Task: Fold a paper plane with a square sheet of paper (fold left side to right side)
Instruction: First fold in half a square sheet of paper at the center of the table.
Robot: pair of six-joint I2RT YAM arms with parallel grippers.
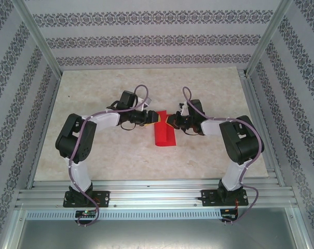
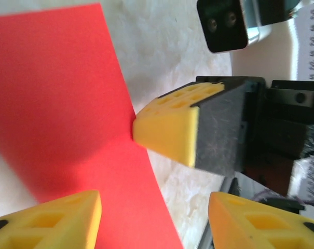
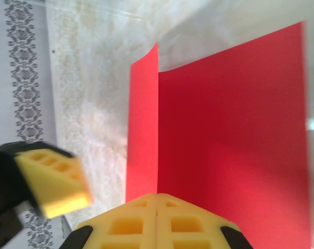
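The red sheet of paper (image 1: 163, 134) lies at the table's middle, doubled over into a narrow strip. My right gripper (image 1: 171, 122) is at its upper right edge. In the right wrist view its fingers (image 3: 157, 224) are pressed together, and the sheet's (image 3: 229, 129) upright layer edge runs straight into their seam. My left gripper (image 1: 153, 118) is at the strip's upper left, open. In the left wrist view, one of its fingers (image 2: 58, 220) is over the sheet (image 2: 58, 93), the other off it over bare table. The right gripper's yellow pad (image 2: 167, 127) touches the paper's edge.
The pale stone-patterned table (image 1: 94, 150) is framed by aluminium rails (image 1: 157, 194) at the front and sides, with patterned walls around. The two grippers face each other tip to tip, very close together. Both arms' elbows bend outward.
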